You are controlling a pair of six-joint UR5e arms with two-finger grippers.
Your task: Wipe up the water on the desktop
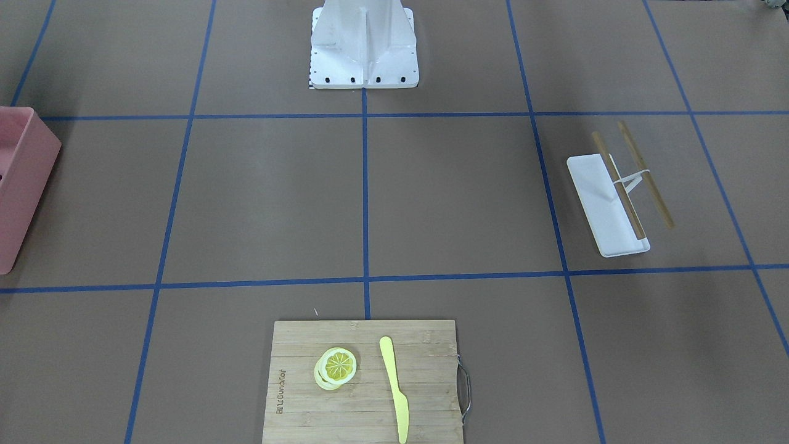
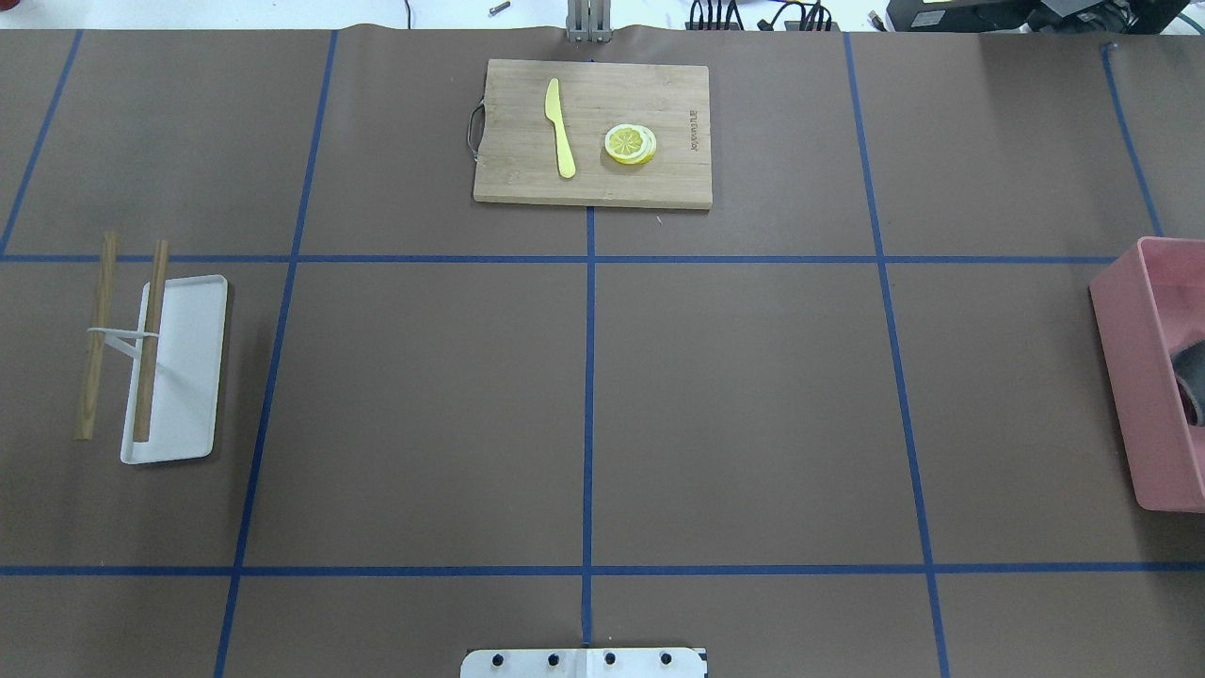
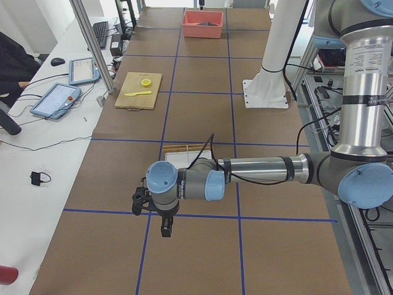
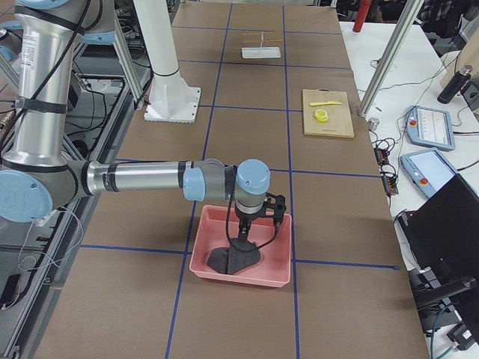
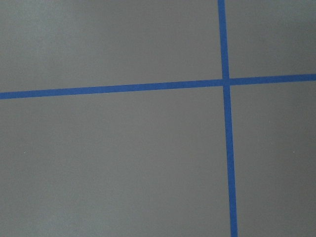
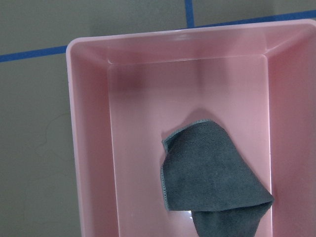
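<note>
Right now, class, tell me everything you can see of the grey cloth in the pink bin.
The grey cloth is dark grey, finely textured fabric, like microfibre, with a stitched hem along its edge. It is crumpled and folded over itself, not spread flat. It lies on the floor of the pink bin, toward one end and close to one long wall. The right hand hangs directly above it; whether it touches the cloth cannot be told.

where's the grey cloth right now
In the right wrist view the grey cloth lies crumpled inside the pink bin, toward its lower right; overhead, that bin sits at the right edge of the desktop, on the robot's right.
</note>
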